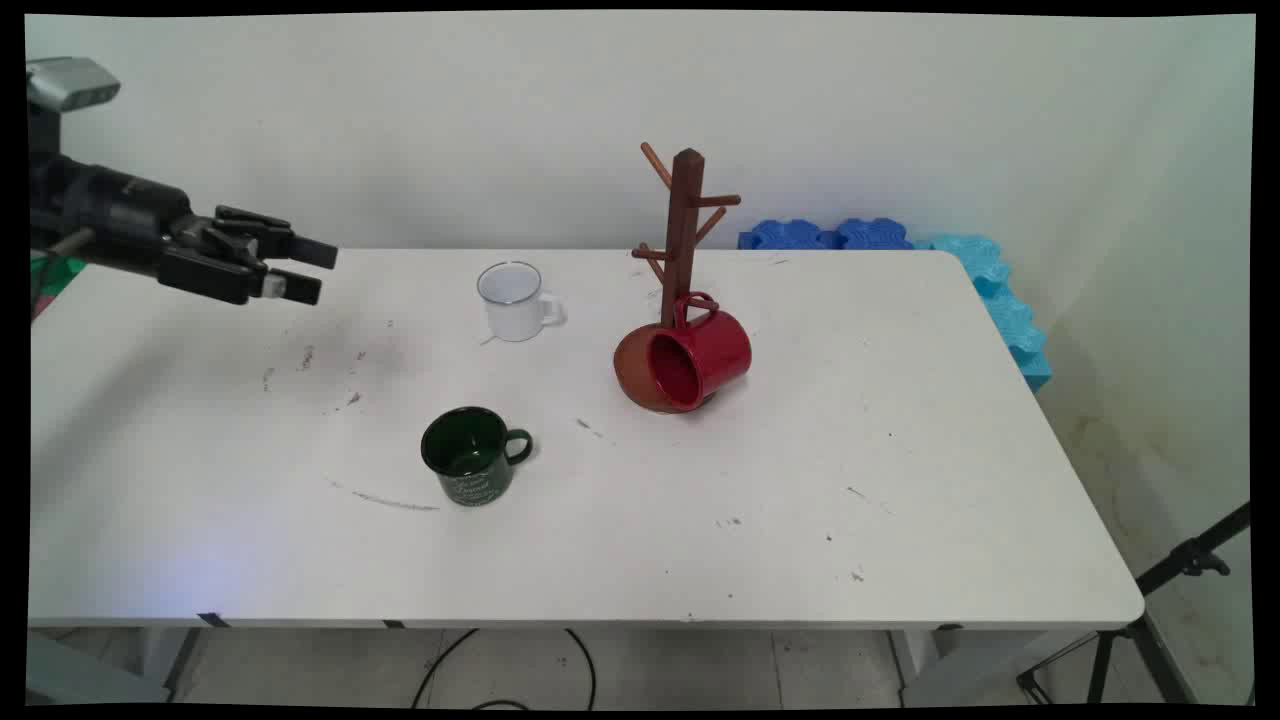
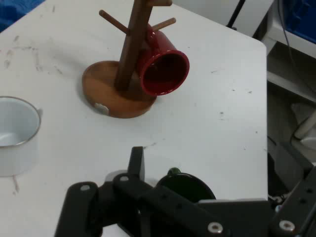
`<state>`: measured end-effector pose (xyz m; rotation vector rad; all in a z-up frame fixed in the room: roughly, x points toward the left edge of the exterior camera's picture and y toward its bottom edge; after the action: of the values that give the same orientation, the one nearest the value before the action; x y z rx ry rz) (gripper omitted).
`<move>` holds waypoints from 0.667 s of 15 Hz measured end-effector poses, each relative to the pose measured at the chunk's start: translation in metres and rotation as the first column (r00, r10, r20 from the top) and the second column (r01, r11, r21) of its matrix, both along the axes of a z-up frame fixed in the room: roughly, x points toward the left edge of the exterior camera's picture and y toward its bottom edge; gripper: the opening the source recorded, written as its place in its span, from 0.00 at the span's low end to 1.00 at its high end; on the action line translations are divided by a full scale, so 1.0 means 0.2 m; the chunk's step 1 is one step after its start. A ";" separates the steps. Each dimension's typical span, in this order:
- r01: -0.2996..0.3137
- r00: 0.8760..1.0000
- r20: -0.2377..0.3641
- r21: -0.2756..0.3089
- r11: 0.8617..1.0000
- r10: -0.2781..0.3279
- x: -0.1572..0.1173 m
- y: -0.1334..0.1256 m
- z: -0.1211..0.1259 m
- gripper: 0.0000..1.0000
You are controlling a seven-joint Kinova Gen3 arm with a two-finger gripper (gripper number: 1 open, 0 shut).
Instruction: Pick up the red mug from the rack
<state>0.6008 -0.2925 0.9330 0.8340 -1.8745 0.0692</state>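
Main view: we found the tool (image 1: 300,270) raised over the tabletop's (image 1: 700,520) left end, well apart from every mug.
Tool: fingers slightly parted, nothing between them.
Nearest: green mug (image 1: 472,455), upright; white mug (image 1: 512,301) beyond.
Rack: red mug (image 1: 695,358) tilted against the wooden mug tree (image 1: 684,235), on its base.

Glossy enamel mugs, red (image 1: 700,358), green (image 1: 470,455), white (image 1: 512,300); polished wooden rack (image 1: 683,235); scuffed matt table (image 1: 900,450).

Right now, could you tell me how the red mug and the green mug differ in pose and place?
The red mug hangs tilted on the wooden mug tree, mouth sideways; the green mug stands upright on the table. The red one looks larger, and the green one bears lettering. Both have one handle.
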 end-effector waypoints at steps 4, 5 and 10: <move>-0.037 0.999 -0.002 -0.007 0.999 0.037 -0.11 0.01 -0.01 1.00; -0.045 0.999 -0.003 -0.006 0.999 0.045 -0.14 0.01 -0.02 1.00; -0.122 0.993 -0.003 0.001 0.993 0.122 -0.37 -0.01 -0.04 1.00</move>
<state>0.5267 -0.2943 0.9249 0.9482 -1.8198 0.1431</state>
